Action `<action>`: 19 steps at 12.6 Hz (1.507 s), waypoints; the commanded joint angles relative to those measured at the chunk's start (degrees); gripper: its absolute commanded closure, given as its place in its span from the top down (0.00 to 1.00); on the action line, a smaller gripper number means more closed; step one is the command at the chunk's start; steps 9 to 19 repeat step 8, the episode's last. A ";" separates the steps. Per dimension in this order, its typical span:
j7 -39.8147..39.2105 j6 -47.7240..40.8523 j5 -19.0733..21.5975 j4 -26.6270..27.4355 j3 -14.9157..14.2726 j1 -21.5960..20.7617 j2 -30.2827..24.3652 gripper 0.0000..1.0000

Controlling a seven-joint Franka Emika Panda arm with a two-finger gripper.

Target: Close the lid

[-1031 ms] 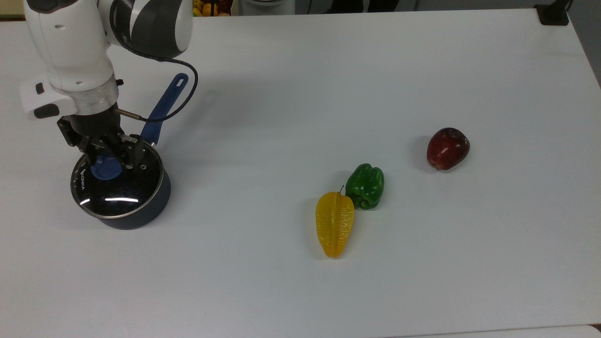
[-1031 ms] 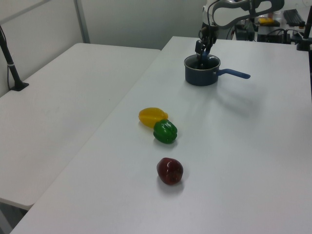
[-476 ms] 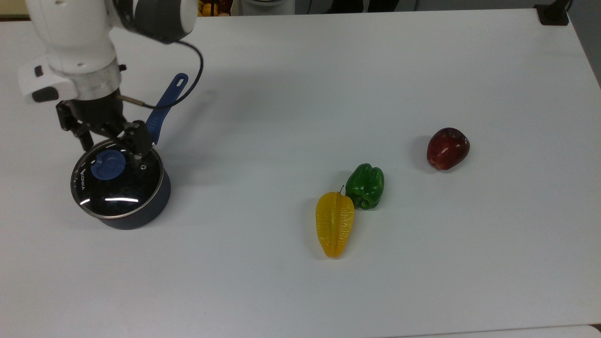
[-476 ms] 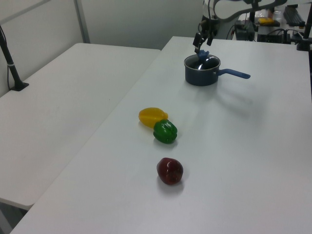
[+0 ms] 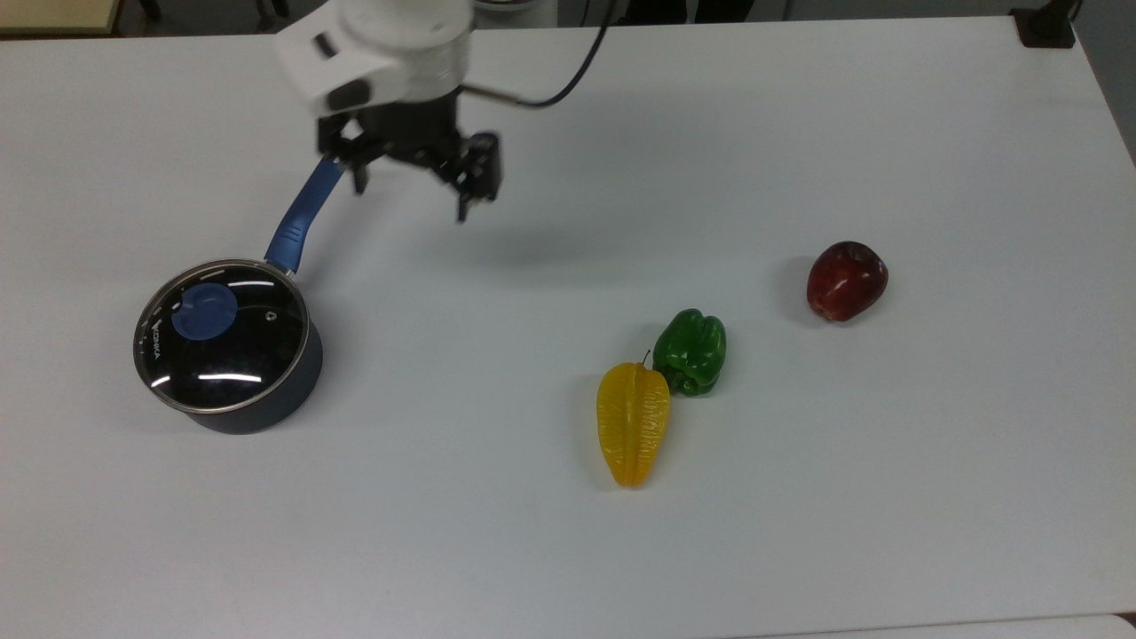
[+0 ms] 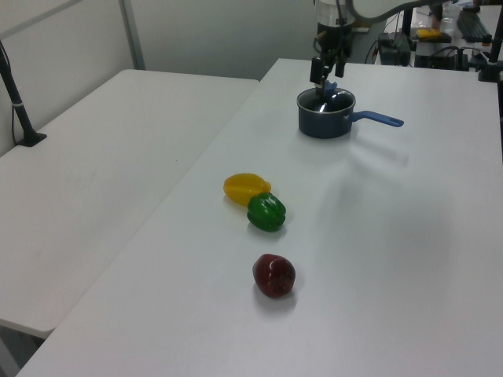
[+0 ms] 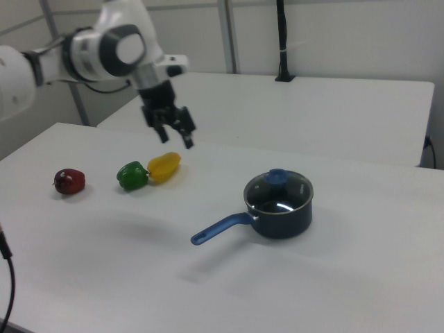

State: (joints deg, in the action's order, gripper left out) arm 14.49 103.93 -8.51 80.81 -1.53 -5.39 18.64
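The glass lid (image 5: 232, 355) with its blue knob (image 5: 204, 312) lies flat on the dark blue saucepan (image 5: 282, 397) at the top view's left; in the right view the lid (image 7: 279, 191) sits level on the saucepan (image 7: 284, 218). The pan's blue handle (image 5: 300, 218) points toward the arm. My gripper (image 5: 413, 193) hangs in the air to the top view's upper right of the pan, beyond the handle's end, open and empty. The right view shows my gripper (image 7: 173, 136) high above the table, well apart from the lid. In the left view my gripper (image 6: 324, 71) appears above the saucepan (image 6: 324, 118).
A yellow starfruit (image 5: 632, 424) and a green pepper (image 5: 690, 351) lie touching near the table's middle. A red apple (image 5: 846, 280) sits further to the top view's right. A black clamp (image 5: 1047, 27) stands at the far right corner.
My gripper let go of the blue knob, rose, and swung to the top view's upper right, away from the pan. The lid stayed on the saucepan.
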 commanded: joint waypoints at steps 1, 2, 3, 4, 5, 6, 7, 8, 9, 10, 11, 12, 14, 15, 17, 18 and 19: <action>0.46 -6.52 0.51 9.52 -0.49 -3.30 -11.93 1.00; -0.15 -7.76 3.04 11.11 -0.49 -3.40 -14.57 1.00; -1.46 -8.82 3.93 12.25 -0.58 -3.31 -16.60 1.00; -3.91 -9.70 3.94 13.05 -0.58 -3.05 -17.75 1.00; -4.90 -10.49 3.94 13.06 -0.67 -2.87 -18.11 1.00; -6.73 -11.28 3.94 12.88 -1.02 -2.78 -18.29 1.00; -7.36 -11.46 3.94 12.79 -1.11 -2.78 -18.64 1.00; -7.37 -11.55 3.94 12.71 -1.11 -2.70 -18.64 1.00; -7.37 -11.55 3.94 12.71 -1.11 -2.70 -18.64 1.00; -7.37 -11.55 3.94 12.71 -1.11 -2.70 -18.64 1.00; -7.37 -11.55 3.94 12.71 -1.11 -2.70 -18.64 1.00; -7.37 -11.55 3.94 12.71 -1.11 -2.70 -18.64 1.00; -7.37 -11.55 3.94 12.71 -1.11 -2.70 -18.64 1.00; -7.37 -11.55 3.94 12.71 -1.11 -2.70 -18.64 1.00; -7.37 -11.55 3.94 12.71 -1.11 -2.70 -18.64 1.00; -7.37 -11.55 3.94 12.71 -1.11 -2.70 -18.64 1.00; -7.37 -11.55 3.94 12.71 -1.11 -2.70 -18.64 1.00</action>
